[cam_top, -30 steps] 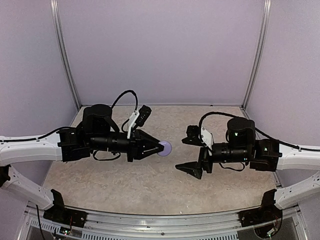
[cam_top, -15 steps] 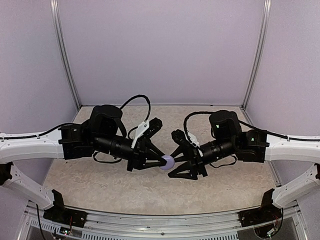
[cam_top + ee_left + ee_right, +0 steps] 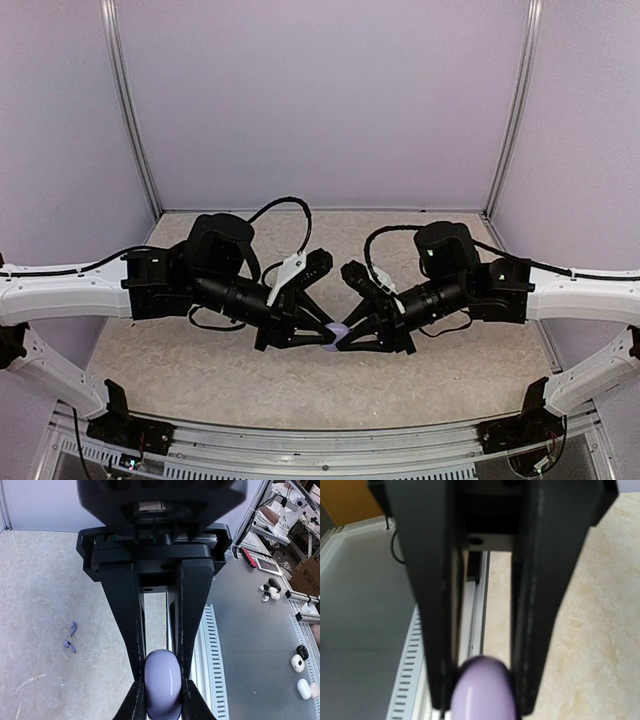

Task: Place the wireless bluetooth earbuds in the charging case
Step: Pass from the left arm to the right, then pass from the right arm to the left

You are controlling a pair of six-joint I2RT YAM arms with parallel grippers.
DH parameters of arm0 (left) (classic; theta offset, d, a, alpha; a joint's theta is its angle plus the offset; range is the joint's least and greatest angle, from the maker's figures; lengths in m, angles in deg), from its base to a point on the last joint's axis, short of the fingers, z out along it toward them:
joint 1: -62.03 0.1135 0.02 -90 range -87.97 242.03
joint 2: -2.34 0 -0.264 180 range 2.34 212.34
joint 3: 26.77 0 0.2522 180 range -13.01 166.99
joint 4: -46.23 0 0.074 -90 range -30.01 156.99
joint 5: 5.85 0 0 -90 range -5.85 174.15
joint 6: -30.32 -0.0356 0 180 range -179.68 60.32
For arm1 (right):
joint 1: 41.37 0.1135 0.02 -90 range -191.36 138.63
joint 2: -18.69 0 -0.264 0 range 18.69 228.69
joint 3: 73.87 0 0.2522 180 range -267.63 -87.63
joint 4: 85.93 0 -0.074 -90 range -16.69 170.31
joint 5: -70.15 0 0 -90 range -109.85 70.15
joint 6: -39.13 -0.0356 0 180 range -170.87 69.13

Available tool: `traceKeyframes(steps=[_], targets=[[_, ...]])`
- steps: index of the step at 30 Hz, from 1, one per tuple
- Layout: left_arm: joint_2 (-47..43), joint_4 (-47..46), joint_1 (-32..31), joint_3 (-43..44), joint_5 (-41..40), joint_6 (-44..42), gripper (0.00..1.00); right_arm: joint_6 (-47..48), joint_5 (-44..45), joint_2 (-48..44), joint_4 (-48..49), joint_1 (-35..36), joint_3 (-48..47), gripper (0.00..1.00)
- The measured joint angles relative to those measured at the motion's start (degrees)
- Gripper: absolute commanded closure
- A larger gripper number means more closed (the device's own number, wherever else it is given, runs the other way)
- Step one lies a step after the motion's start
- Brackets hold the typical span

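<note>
The charging case (image 3: 335, 331) is a closed pale-lavender puck held in the air over the middle of the table. My left gripper (image 3: 324, 335) is shut on it from the left; in the left wrist view both fingers press the sides of the case (image 3: 162, 682). My right gripper (image 3: 347, 336) meets it from the right, and in the right wrist view its two fingers touch both sides of the case (image 3: 482, 690). Two tiny lavender earbuds (image 3: 72, 627) (image 3: 69, 645) lie close together on the tabletop, seen only in the left wrist view.
A slotted metal rail (image 3: 320, 445) runs along the table's near edge. Lavender walls with metal posts (image 3: 130, 120) enclose the back and sides. Beyond the table, other small earbud cases (image 3: 299, 662) sit on a grey surface.
My right arm swung left to the case and its jaws closed from wide open onto it. My left arm carried the case a little right and toward the near edge.
</note>
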Motion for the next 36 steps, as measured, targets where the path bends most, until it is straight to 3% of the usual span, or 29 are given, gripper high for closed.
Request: traceKeyframes(steps=[4, 8, 19, 27, 36], targets=[[0.02, 0.50, -0.04, 0.24, -0.52, -0.39, 0.53, -0.22, -0.63, 0.17, 0.15, -0.33, -0.04, 0.88], [-1.07, -2.45, 0.09, -1.38, -1.90, 0.24, 0.45, -0.59, -1.46, 0.13, 0.57, -0.87, 0.00, 0.88], [-13.73, -21.57, 0.00, -15.08, -8.68, 5.11, 0.47, -8.52, -0.61, -4.79, 16.90, -2.01, 5.84, 0.86], [-12.81, -29.27, -1.70, -16.04, -11.63, 6.36, 0.51, -13.70, 0.68, -4.85, 30.12, -2.10, 8.22, 0.87], [-9.90, -33.92, -3.41, -16.06, -12.87, 7.15, 0.61, -16.92, 0.94, -4.37, 37.92, -2.12, 9.35, 0.87]])
